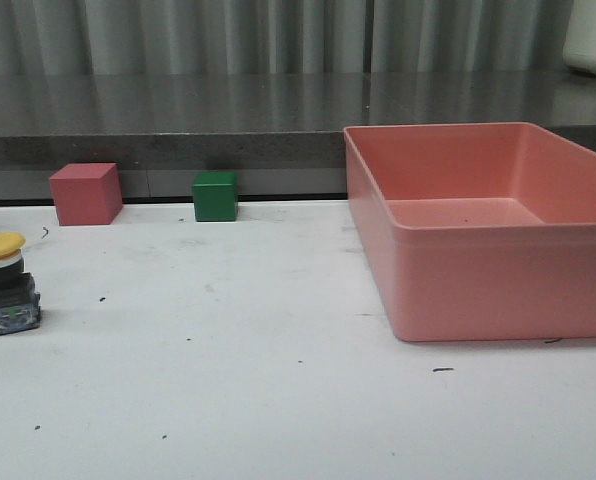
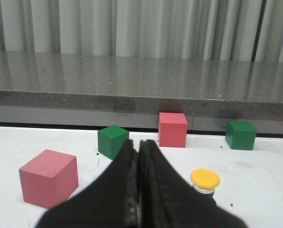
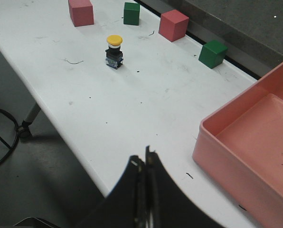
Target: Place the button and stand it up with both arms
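The button (image 1: 3, 281) stands upright on the white table at the far left, yellow cap up, black body and translucent base below. It also shows in the right wrist view as the button (image 3: 114, 50), and its yellow cap (image 2: 205, 179) peeks past my left fingers. My left gripper (image 2: 138, 145) is shut with nothing in it, well above the table, a short way from the button. My right gripper (image 3: 145, 159) is shut and empty, high over the table's near edge, far from the button. Neither gripper shows in the front view.
A large pink bin (image 1: 408, 270) fills the right side of the table. A red cube (image 1: 85, 193) and a green cube (image 1: 215, 196) sit by the back edge. Near my left gripper are a red cube (image 2: 50, 177) and a green cube (image 2: 113, 140).
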{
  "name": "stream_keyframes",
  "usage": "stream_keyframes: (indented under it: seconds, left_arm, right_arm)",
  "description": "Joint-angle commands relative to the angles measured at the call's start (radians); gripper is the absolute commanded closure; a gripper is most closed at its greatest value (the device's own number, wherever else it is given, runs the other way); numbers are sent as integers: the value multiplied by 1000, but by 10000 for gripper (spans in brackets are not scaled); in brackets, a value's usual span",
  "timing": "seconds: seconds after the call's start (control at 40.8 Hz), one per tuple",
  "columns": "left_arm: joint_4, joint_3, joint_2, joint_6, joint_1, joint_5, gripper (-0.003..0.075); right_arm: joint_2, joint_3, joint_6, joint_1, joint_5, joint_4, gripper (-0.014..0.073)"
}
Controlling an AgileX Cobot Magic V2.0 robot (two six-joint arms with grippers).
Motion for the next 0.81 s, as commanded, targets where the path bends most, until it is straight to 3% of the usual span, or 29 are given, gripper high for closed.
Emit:
stream_keyframes:
  seconds: [0.0, 0.491, 0.638, 0.785]
  left_arm:
    - [-8, 13, -24, -4, 1, -86, 740]
    - [-8, 13, -24, -4, 1, -86, 740]
    - [-8, 13, -24, -4, 1, -86, 740]
    - [-8, 13, -24, -4, 1, -86, 740]
  right_arm:
    - [5, -25, -11, -5, -68, -5, 711]
    - [-9, -9, -11, 2, -76, -10, 711]
    - [-80, 77, -11, -103, -144, -9, 711]
    - [-183, 259, -11, -287, -416, -8, 711]
